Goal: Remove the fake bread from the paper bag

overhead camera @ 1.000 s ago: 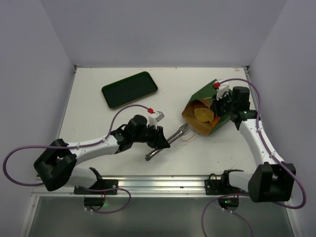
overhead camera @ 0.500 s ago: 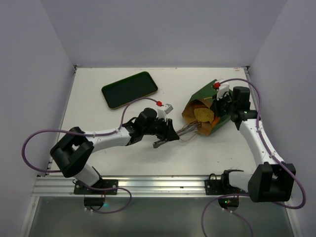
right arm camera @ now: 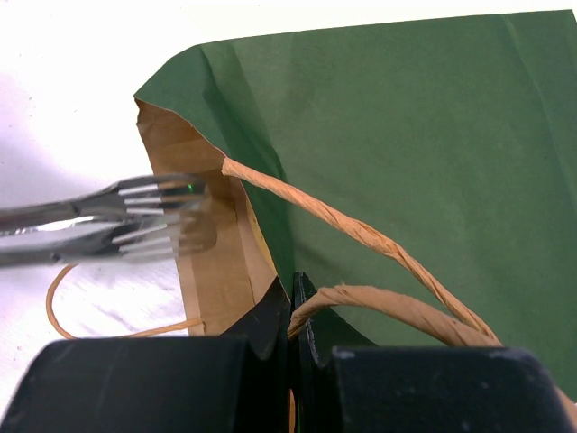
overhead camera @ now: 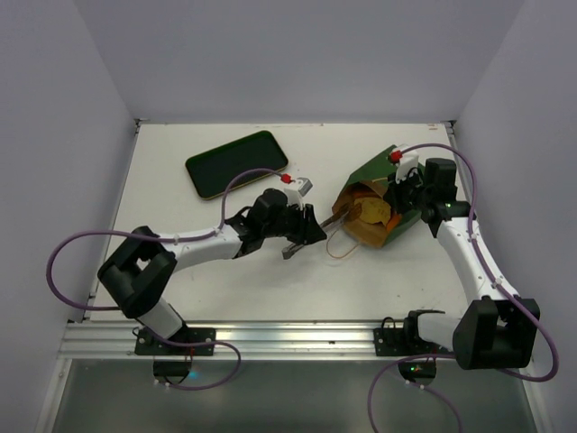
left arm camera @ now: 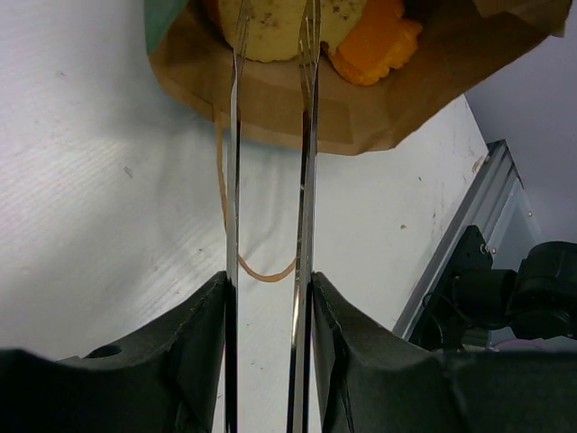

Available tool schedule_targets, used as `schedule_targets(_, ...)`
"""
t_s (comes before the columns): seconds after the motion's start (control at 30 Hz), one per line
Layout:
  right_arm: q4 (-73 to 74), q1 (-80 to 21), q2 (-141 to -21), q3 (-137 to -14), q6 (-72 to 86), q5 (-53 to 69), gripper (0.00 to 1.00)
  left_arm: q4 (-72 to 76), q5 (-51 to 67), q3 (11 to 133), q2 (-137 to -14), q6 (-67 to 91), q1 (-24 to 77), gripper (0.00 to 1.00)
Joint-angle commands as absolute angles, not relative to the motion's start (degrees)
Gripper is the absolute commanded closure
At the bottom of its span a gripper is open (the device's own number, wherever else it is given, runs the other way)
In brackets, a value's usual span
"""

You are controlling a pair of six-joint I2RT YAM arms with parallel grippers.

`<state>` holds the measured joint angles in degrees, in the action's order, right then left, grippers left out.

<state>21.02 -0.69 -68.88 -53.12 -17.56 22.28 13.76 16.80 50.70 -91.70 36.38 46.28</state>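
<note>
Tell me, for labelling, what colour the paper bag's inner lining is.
Plain brown kraft, inside the dark green paper bag; clearest in the left wrist view.

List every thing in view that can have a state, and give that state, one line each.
paper bag: on its side, mouth open toward the left arm
fake bread: inside the bag's mouth, none out
tongs: held, tips at the bag's mouth, slightly apart
left gripper: shut on the tongs
right gripper: shut on the bag at its string handle
dark green tray: flat on the table, nothing on it
</note>
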Motion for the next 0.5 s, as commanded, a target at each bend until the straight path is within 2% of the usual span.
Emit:
schedule_targets(0.0,19.16,-0.35,-68.47,-53.17,-16.96,24.26,1.00,17.14,16.79,53.35,-93.42,35.07,44.48,0.57)
schedule_targets(0.47,19.25,-0.35,-68.99,-53.17,-17.14,24.34,1.00,18.10,20.65,55.20,-97.91,34.10,42.10,0.54)
